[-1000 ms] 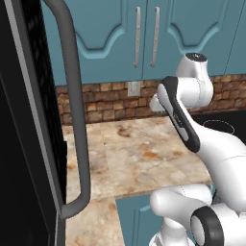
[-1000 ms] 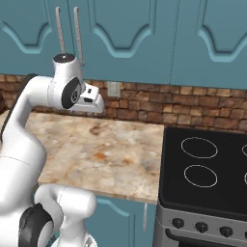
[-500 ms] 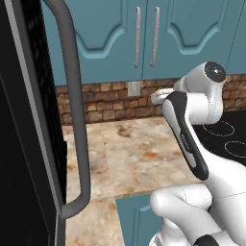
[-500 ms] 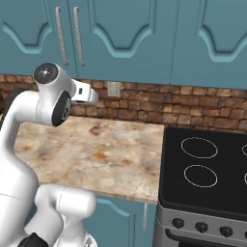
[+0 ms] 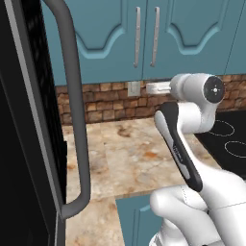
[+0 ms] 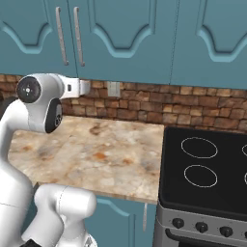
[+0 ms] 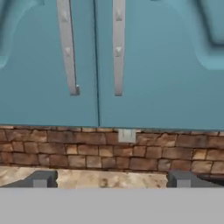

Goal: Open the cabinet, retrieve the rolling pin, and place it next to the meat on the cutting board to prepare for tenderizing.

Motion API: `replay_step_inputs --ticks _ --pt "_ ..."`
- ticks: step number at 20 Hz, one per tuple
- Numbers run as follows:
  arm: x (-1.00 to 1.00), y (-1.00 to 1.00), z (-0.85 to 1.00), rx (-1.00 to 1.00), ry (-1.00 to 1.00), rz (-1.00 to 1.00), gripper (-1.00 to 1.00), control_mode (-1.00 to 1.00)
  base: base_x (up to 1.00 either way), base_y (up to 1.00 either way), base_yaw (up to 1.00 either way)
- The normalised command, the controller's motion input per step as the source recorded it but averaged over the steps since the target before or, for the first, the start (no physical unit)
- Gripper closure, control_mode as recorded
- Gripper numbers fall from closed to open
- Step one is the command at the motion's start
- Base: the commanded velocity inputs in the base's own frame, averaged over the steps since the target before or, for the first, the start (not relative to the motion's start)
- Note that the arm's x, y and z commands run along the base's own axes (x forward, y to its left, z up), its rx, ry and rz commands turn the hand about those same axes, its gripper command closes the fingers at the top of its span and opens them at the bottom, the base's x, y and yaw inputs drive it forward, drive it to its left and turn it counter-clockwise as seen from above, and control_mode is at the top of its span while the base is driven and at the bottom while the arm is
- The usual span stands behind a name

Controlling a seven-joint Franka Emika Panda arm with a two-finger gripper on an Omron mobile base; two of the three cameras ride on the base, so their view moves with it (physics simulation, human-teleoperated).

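The cabinet (image 5: 144, 43) is the teal wall unit above the counter; both arched doors are shut, with two slim silver handles (image 7: 66, 48) side by side at the seam. My gripper (image 7: 111, 181) is open with nothing between its fingertips (image 7: 40, 179). It points level at the brick wall just below the doors. It is seen as a white hand (image 5: 156, 87) under the handles and also from the other side (image 6: 79, 87). The same cabinet (image 6: 67, 38) sits at the upper left in the right base view. The rolling pin, the meat and the cutting board are out of view.
A black appliance with a thick grey handle (image 5: 74, 115) stands close on the left. The marbled counter (image 5: 125, 153) runs below the cabinet, and a black stove (image 6: 207, 169) lies to its right. A wall outlet (image 7: 127, 135) is set in the brick backsplash (image 6: 144, 103).
The wrist has swung right and down in the left base view, and the hand now points level at the wall below the doors. The jaws stay open. The base has not moved.
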Motion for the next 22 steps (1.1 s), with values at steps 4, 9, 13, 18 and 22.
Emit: replay_step_inputs --ticks 4,9,13,18,22 --pt "0.17 0.11 0.45 0.0 -0.29 -0.04 -1.0 -1.0 0.0 0.0 0.0" --pt "0.28 0.03 0.4 0.0 -0.22 -0.07 -1.0 -1.0 0.0 0.0 0.0" --pt "0.36 0.0 0.38 0.0 -0.17 -0.11 -1.0 -1.0 0.0 0.0 0.0" --pt "0.37 0.0 0.34 0.0 -0.16 -0.1 -1.0 -1.0 0.0 0.0 0.0" --pt "0.32 0.0 0.09 0.0 -0.09 -0.06 -1.0 -1.0 0.0 0.0 0.0"
